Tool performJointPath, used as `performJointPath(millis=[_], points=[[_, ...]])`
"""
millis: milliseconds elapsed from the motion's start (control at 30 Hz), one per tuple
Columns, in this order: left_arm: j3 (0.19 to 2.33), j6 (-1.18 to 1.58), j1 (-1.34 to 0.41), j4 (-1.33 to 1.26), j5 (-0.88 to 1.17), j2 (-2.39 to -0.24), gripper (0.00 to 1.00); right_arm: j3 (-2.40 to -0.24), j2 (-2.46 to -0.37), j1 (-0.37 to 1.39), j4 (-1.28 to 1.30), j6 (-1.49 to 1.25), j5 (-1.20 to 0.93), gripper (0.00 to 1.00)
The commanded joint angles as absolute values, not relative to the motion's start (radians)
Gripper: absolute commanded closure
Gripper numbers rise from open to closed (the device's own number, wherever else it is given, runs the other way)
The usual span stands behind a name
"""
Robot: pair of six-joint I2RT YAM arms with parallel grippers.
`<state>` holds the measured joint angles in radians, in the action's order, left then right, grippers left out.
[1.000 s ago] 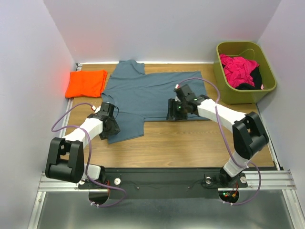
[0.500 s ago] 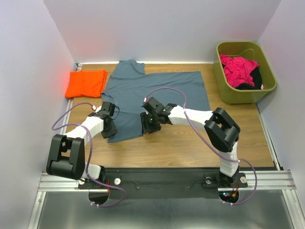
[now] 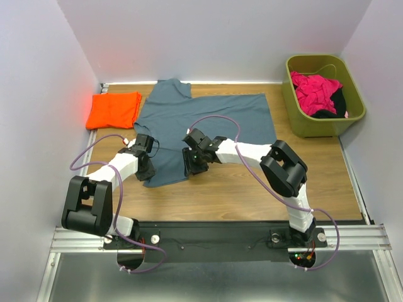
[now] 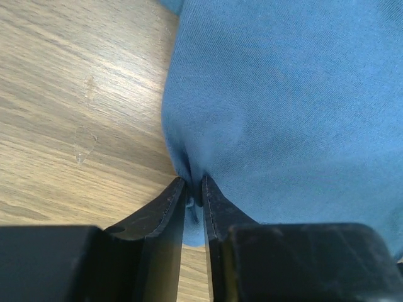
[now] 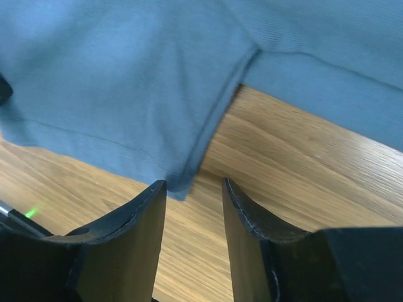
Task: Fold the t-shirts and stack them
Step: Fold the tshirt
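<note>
Our left gripper [image 4: 192, 189] has just pinched shut on the near sleeve edge of the blue-grey t-shirt [image 3: 201, 116], spread flat on the table [image 3: 252, 182]; our right gripper [image 5: 194, 187] has swung across to that sleeve's other corner, jaws apart, holding nothing. We judge the first fold is about to begin

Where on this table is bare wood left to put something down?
Free: the near strip between the blue-grey shirt and the black rail, widest at right, before the green bin. Crowded: back left, orange shirt beside it, and the shirt's near hem, with left claw and right claw.
</note>
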<state>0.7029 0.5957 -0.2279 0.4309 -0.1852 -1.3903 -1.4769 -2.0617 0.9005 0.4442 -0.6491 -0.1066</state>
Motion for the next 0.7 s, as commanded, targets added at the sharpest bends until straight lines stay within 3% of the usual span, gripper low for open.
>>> performJointPath(millis=[0,233,300,500,667], points=[[0.687,0.597,-0.236,0.468,-0.176,-1.422,0.75,-1.509,-2.086,0.919,0.419,-0.661,-0.118,0.55],[0.686,0.598,-0.236,0.466,-0.175,-1.417,0.81,-1.505,-2.114,0.927,0.420,-0.667,-0.161,0.67],[0.687,0.595,-0.236,0.465,-0.175,-1.414,0.87,-1.506,-2.118,0.927,0.420,-0.669,-0.167,0.71],[0.699,0.595,-0.236,0.466,-0.179,-1.397,0.96,-1.511,-2.114,0.927,0.420,-0.663,-0.163,0.97],[0.761,0.592,-0.236,0.500,-0.201,-1.362,0.99,-1.522,-2.077,0.925,0.422,-0.649,-0.094,0.99]])
